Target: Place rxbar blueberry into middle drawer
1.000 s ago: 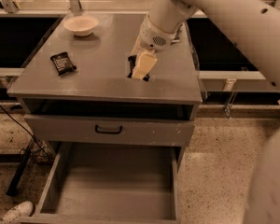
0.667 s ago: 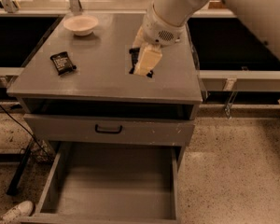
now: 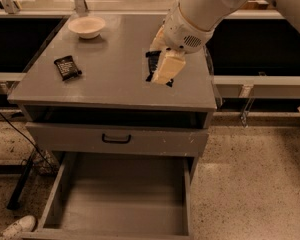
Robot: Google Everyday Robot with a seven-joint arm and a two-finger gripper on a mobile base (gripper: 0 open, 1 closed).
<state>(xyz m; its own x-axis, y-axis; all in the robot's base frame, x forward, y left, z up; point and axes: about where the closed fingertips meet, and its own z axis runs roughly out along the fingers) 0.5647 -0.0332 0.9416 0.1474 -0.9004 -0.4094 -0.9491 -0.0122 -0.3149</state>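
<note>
The rxbar blueberry (image 3: pixel 152 59), a dark wrapped bar, is held in my gripper above the grey cabinet top (image 3: pixel 110 79) right of the middle. It is mostly hidden under my gripper (image 3: pixel 163 74), which hangs down from the upper right. Only the bar's dark ends show at the gripper's sides. The bar is lifted off the top. The middle drawer (image 3: pixel 60 199) stands pulled out at the bottom front, and its bare grey floor holds nothing.
A black-wrapped bar with white print (image 3: pixel 67 67) lies on the left of the cabinet top. A white bowl (image 3: pixel 86 26) stands at the back left. A shut drawer front with a black handle (image 3: pixel 116 139) sits above the open drawer. A shoe (image 3: pixel 12 227) and cables are on the floor at the left.
My gripper has shifted slightly to the right with the dark bar. The drawer, the bowl and the black bar have not moved.
</note>
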